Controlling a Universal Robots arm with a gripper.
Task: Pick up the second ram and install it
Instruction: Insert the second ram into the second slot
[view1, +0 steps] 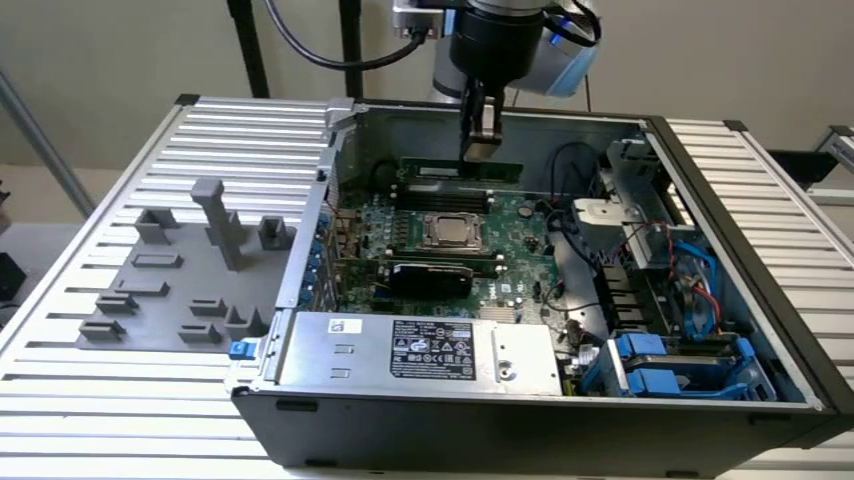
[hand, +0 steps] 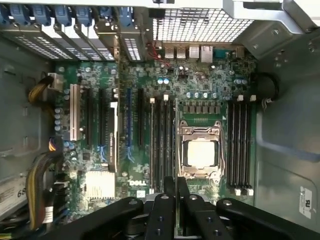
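An open computer case (view1: 534, 430) lay on its side on a ribbed metal counter (view1: 120, 150), its inside facing up. A robot arm reached down into it from above. Its end effector (view1: 481, 148) was closed on the second ram (view1: 441, 168), a slim green strip pinched at its upper edge. The strip was level and lengthwise, over the far part of the motherboard (view1: 521, 250), just beyond the CPU socket (view1: 451, 232). I could not tell whether it touched a slot.

From the wrist, the end effector (hand: 176, 187) showed as black fingers (hand: 169, 192) drawn close together. The motherboard (hand: 100, 75) lay beyond them, with the CPU socket (hand: 200, 152) between banks of black memory slots (hand: 239, 145).

A silver power supply (view1: 414, 350) sat along the case's near wall. Grey fixture blocks (view1: 174, 280) stood on the counter at the exterior view's left.
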